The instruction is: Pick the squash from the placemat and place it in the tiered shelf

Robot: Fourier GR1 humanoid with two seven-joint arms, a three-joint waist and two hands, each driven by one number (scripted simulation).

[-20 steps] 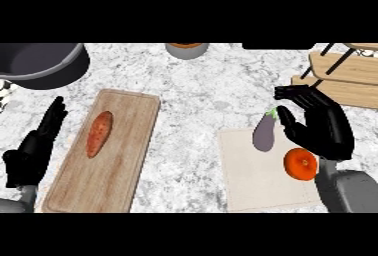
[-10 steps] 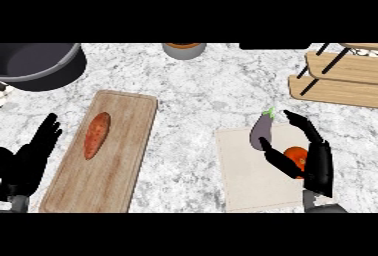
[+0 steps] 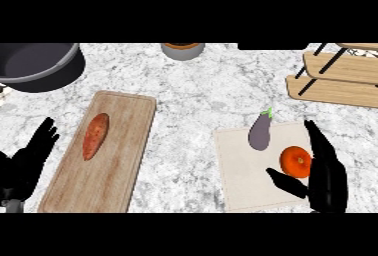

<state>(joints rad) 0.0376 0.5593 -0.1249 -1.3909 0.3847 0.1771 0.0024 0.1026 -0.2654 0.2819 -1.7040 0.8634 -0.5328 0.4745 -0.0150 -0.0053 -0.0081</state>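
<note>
1. At the counter's lower right, the right hand [image 3: 325, 175] is seen coming in from the lower edge. It is set on its side over the placemat [image 3: 238, 175], with its fingers [image 3: 317, 142] stretched straight up the view and its thumb [image 3: 286, 182] spread to the left.
2. The squash [image 3: 294, 161], round and orange, is shown lying on the placemat's right half, in the gap between thumb and fingers. The fingers appear to lie along its right side, but nothing is curled round it and it is not gripped.
3. An eggplant [image 3: 260, 133] is pictured just beside the squash, up and to the left, its green stem overhanging the mat's top edge.
4. The left hand [image 3: 29, 160] is seen resting at the lower left edge, fingers up and relaxed, holding nothing. It is just beside a cutting board [image 3: 77, 182] on which a sweet potato [image 3: 96, 136] is laid.
5. The tiered shelf [image 3: 336, 90] is found at the upper right, cut by the view's edge and well apart from the squash. Bare marble counter [image 3: 199, 100] is left between shelf and mat, and between mat and board.
6. A dark pot [image 3: 37, 75] and a small bowl [image 3: 182, 50] are set along the far edge.
</note>
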